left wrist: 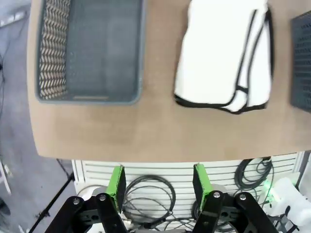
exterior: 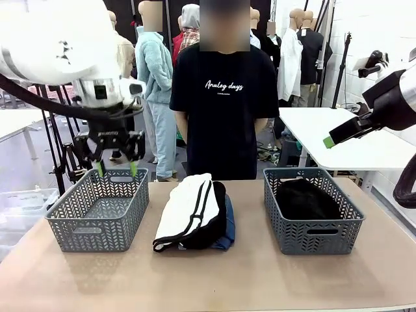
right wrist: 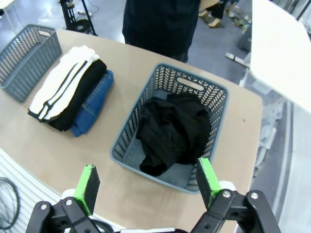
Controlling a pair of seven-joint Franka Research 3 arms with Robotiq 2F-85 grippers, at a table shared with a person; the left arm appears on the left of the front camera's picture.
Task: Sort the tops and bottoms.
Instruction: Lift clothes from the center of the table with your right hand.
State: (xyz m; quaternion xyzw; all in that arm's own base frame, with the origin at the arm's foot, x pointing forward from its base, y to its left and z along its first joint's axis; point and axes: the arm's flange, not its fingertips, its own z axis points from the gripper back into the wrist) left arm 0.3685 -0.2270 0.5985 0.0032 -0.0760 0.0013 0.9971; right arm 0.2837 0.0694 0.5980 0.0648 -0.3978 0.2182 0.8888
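Left tool (exterior: 117, 170) hangs above the table (exterior: 214, 276) — jaws parted, empty.

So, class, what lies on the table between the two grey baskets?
A folded pile: a white top with black edging on a black top, over blue jeans, plain in the front view.

Bright, even overhead light. Soft shadows lie on the table (exterior: 214, 279) just in front of the grey baskets (exterior: 97, 227). The left wrist view is slightly blurred, and the table's edge bows there.
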